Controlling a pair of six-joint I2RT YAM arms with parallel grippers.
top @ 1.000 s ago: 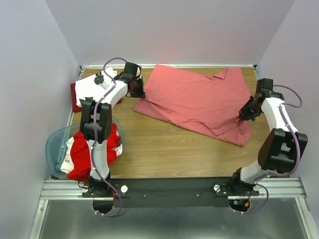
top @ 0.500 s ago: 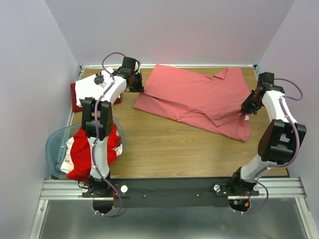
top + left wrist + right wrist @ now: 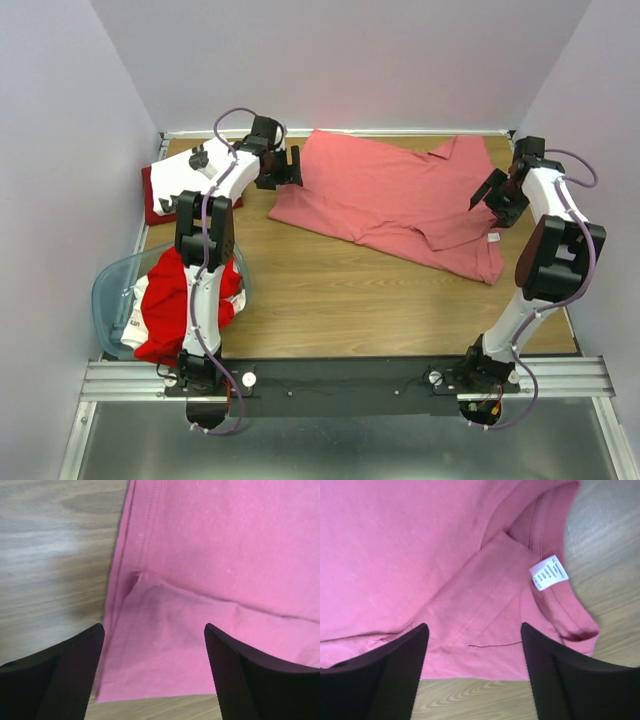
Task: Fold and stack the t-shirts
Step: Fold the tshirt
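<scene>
Salmon-pink shirt (image 3: 400, 205) is lying rumpled and partly doubled over across the far half of the table (image 3: 330, 290), its collar and white label (image 3: 548, 573) toward the right. I am seeing the left gripper (image 3: 290, 167) hanging over the left hem and the right gripper (image 3: 487, 190) over the collar end, both with jaws spread and holding nothing. White shirt (image 3: 190, 172) is sitting on a dark red shirt (image 3: 152, 205) far left, and red and white shirts (image 3: 165, 300) are filling the tub (image 3: 108, 290).

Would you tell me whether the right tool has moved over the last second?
Yes. The right tool has travelled toward the far edge of the table, along the collar end of the salmon-pink t-shirt.
</scene>
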